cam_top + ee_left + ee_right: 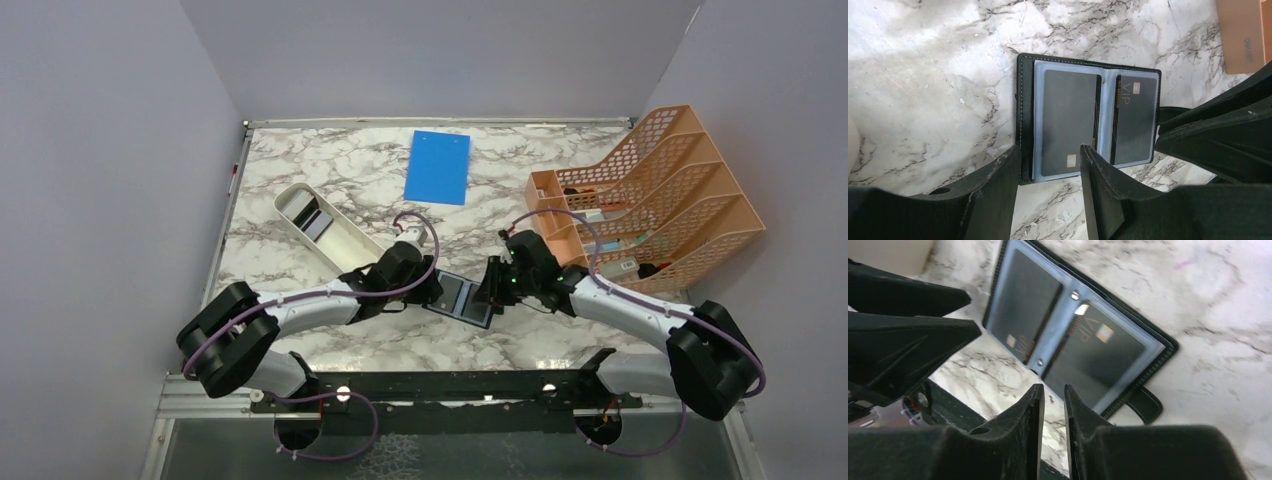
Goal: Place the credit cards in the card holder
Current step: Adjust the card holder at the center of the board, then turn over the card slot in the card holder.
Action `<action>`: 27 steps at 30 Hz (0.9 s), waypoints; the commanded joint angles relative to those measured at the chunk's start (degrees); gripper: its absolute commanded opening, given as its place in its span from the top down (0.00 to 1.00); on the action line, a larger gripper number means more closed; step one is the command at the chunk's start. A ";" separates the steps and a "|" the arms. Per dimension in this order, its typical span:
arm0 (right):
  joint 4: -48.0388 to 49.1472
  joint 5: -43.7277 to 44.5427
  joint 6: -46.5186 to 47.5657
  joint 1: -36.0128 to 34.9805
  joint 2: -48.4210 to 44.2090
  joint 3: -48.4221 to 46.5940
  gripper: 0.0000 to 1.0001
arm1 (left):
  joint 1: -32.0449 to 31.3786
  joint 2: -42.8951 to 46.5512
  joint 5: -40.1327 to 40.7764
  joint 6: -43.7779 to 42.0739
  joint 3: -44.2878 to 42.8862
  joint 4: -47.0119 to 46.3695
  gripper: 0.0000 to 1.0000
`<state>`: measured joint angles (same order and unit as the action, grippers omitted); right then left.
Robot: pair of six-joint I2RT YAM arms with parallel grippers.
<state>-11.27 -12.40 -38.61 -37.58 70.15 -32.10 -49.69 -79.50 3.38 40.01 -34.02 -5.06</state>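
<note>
The black card holder (460,297) lies open on the marble table between my two grippers, its grey-blue pockets facing up. Two dark credit cards sit in its pockets: one (1068,120) on the left page, one marked VIP (1135,120) on the right page. The right wrist view shows the same holder (1160,346), both cards (1020,305) (1098,352) and the snap tab (1145,405). My left gripper (430,290) (1050,150) is open and empty at the holder's left edge. My right gripper (492,290) (1053,387) has a narrow gap, empty, just off the holder's right edge.
A white oblong tray (350,232) with dark flat items (315,220) stands back left of the left arm. A blue board (438,167) lies at the back centre. An orange mesh rack (650,195) stands at the right, close behind the right arm.
</note>
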 commanded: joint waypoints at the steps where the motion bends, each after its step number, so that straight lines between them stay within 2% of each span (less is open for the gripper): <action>1: 7.25 -2.62 -2.65 -1.06 2.95 -2.41 0.75 | 1.46 -0.65 -3.31 -0.73 -1.93 -2.64 0.51; 6: 12.10 -3.63 -4.27 -1.29 8.90 -4.05 0.75 | 2.41 -4.07 -6.31 -2.01 -3.69 -3.91 0.50; 15: 12.78 -0.96 -4.02 -1.62 18.52 -5.05 0.81 | 2.50 -9.68 -10.15 -2.47 -5.96 -5.54 0.50; 27: 14.06 -0.52 -4.02 -1.57 20.03 -3.75 0.85 | 2.57 -7.87 -13.90 0.19 -4.30 -10.07 0.52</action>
<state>1.45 -14.50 -42.65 -38.70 88.62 -36.99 -46.98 -88.75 -6.02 38.54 -38.39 -10.68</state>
